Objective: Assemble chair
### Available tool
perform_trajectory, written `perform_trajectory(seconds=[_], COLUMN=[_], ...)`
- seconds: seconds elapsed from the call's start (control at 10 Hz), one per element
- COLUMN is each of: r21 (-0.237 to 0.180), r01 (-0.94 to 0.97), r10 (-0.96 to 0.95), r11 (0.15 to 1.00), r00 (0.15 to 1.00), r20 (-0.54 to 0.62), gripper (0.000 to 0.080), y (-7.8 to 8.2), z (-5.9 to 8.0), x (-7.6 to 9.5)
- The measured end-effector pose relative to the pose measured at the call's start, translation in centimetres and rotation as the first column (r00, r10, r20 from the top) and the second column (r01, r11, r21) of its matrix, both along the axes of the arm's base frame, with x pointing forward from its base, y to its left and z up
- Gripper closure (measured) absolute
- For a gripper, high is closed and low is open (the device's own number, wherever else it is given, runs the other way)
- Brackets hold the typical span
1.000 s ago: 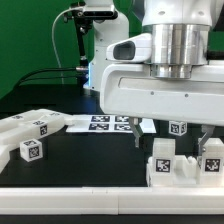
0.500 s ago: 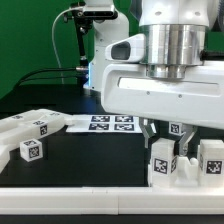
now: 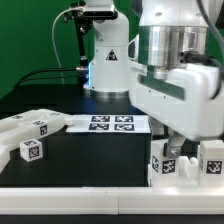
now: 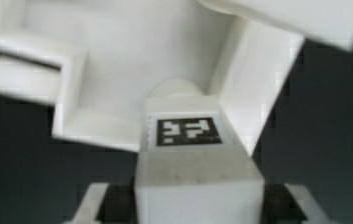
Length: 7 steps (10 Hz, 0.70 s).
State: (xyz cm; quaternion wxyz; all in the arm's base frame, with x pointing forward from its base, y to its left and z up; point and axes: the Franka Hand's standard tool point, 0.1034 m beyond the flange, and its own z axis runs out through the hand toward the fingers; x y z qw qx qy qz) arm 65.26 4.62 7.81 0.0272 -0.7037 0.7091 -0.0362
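chair parts (image 3: 31, 151) all white w/ b&w square tags, table (image 3: 90, 165) black, backdrop (image 3: 30, 40) green, marker board (image 3: 110, 124) white w/ same tags

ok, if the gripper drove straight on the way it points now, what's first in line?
The tagged white bar of the chair. It sits between the gripper's fingers, which look closed on it. Past it comes probably another white chair piece or the black table, but depth is unclear.

Reaches down at the exterior view's right with the arm (image 3: 168, 45), wrist turned about the vertical so the white hand body faces another way. Grips low with the gripper (image 3: 172, 150), jaws set partway together, dark fingers (image 4: 105, 208) pressed against both sides of one chair piece (image 4: 194, 165).
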Motion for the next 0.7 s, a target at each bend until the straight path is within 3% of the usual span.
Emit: perform_trajectory(seconds=[0.1, 0.5, 0.7], r21=[0.03, 0.031, 0.031], r01=[0.105, 0.205, 0.203], r10=[-0.105, -0.205, -0.203], r11=[0.994, 0.978, 0.979], r00=[0.994, 0.979, 0.979], r20=[0.003, -0.007, -0.006], gripper=[0.0514, 0.0514, 0.0247], y=[-0.04, -0.16, -0.09], z=[-0.02, -0.02, -0.07], x=[-0.05, -0.26, -0.26])
